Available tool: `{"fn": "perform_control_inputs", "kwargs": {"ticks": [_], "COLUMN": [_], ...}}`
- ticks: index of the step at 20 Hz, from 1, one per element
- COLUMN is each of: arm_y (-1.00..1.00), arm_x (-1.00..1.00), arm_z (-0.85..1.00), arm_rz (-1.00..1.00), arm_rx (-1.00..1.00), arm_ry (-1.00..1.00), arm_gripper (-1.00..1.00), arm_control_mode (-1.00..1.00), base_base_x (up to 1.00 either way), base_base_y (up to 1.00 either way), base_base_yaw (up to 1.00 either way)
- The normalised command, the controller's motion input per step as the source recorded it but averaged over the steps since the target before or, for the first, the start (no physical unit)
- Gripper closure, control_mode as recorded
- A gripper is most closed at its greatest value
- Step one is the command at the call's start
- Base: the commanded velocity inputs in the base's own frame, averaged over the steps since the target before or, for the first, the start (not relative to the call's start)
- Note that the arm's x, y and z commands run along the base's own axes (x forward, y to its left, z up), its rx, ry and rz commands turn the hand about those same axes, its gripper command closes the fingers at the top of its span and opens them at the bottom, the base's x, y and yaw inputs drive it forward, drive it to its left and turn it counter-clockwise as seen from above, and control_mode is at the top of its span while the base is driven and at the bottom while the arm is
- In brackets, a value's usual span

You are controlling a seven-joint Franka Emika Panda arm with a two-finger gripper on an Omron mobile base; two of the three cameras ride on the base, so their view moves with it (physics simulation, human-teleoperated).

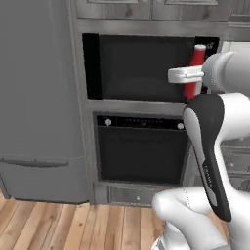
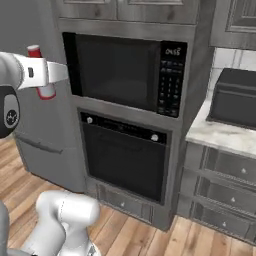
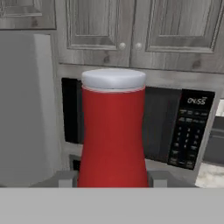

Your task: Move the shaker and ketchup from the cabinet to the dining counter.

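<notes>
Gripper [image 3: 113,177] clamped on the ketchup [image 3: 113,135] — a smooth red bottle, flared at its base, pale flat cap — held upright at 12 o'clock before the glossy black microwave [image 2: 125,70]; 2 raised-panel cabinet [image 3: 131,26] doors above.

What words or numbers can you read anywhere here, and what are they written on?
"04:55": white digits at the top of the microwave control panel.
Keypad buttons beneath it: too small to read.
Oven knob strip: faint marks, unreadable.
Ketchup bottle held in the gripper: plain red, no label.
</notes>
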Motion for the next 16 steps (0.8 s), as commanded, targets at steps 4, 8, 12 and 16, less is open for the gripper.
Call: {"fn": "perform_control_inputs", "kwargs": {"ticks": [4,8,12,16], "arm_y": [0.0,0.0,0.0,0.0], "arm_x": [0.0,0.0,0.0,0.0], "arm_z": [0.0,0.0,0.0,0.0], "arm_rz": [0.0,0.0,0.0,0.0], "arm_rx": [0.0,0.0,0.0,0.0], "arm_ry": [0.0,0.0,0.0,0.0], "arm_gripper": [1.0,1.0,1.0,1.0], "arm_control_mode": [1.0,1.0,1.0,1.0], "base_base_x": [0.0,0.0,0.15,0.64], "base_base_y": [0.0,0.0,0.0,-0.02], "base_base_yaw": [0.97,0.96,0.9,0.76]}}
